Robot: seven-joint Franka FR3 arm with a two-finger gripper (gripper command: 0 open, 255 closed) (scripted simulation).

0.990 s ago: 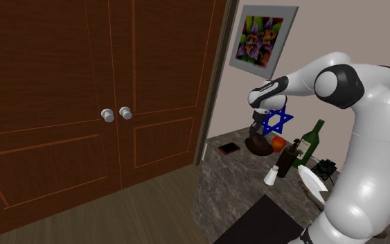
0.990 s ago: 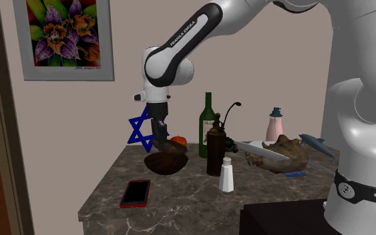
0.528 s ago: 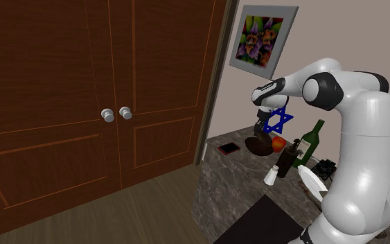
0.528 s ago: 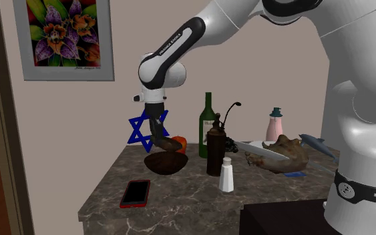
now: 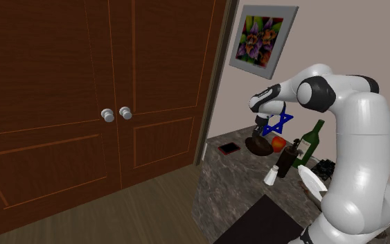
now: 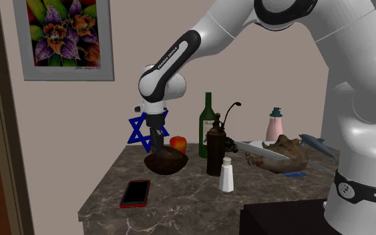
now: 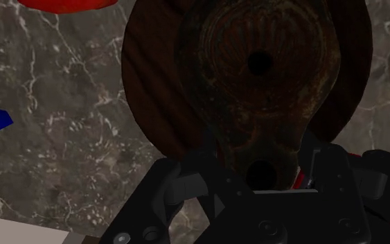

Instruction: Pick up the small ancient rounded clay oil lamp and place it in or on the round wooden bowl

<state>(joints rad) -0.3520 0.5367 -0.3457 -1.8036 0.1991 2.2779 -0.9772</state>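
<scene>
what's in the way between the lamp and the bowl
Nothing visible. The lamp sits over the bowl, inside its rim, with the gripper at its spout end. The apple and star stand beside the bowl, not between.

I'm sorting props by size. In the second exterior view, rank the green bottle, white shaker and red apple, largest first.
1. tall green bottle
2. small white shaker, nearer the camera, so unsure
3. round red apple, partly hidden

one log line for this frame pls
phase: place | gripper: shut on oil lamp | lamp: over wooden bowl, inside rim | release: not yet | bowl: on marbled counter
</scene>
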